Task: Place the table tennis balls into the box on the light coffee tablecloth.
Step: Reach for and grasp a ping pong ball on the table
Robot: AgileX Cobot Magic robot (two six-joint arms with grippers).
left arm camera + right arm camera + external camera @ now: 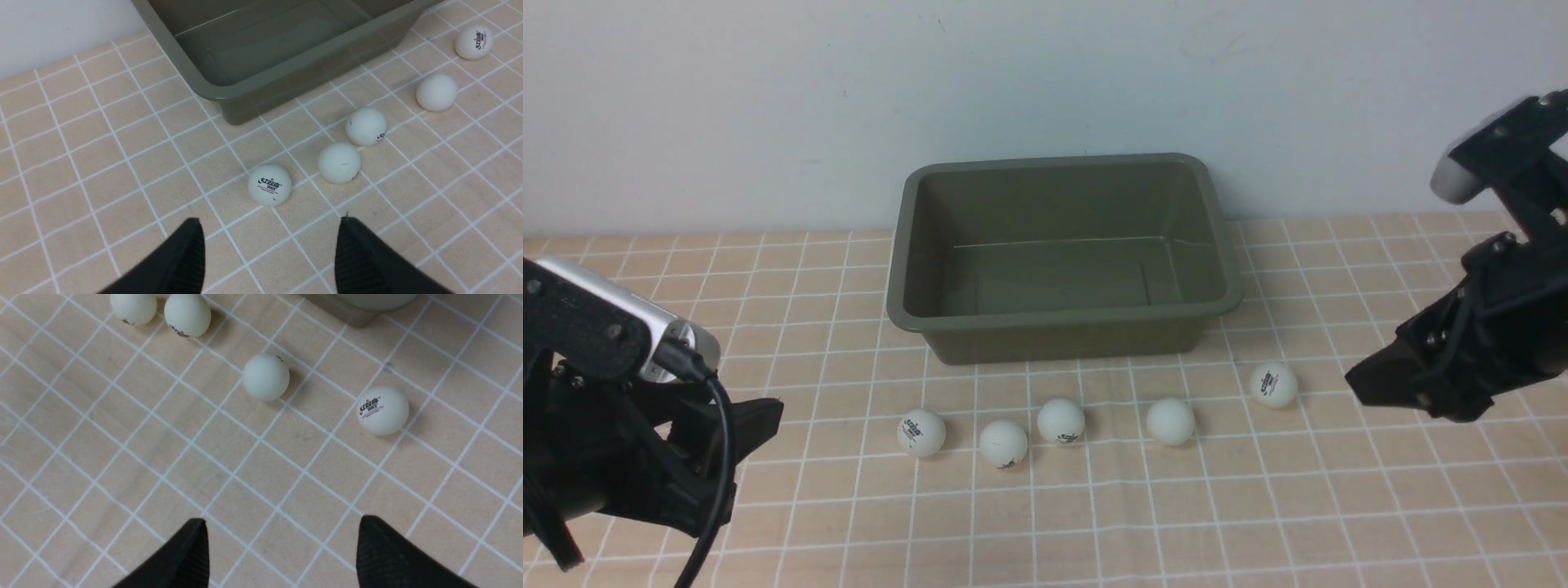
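While all five table tennis balls [1061, 420] lie in a loose row on the light coffee tablecloth [800, 343], just in front of the box [1058, 320], you hold none.
Your left pincer [271, 245] stands with jaws apart near the leftmost ball [921, 432]; your right pincer [284, 539], equally spread, sits near the rightmost ball [1274, 385].
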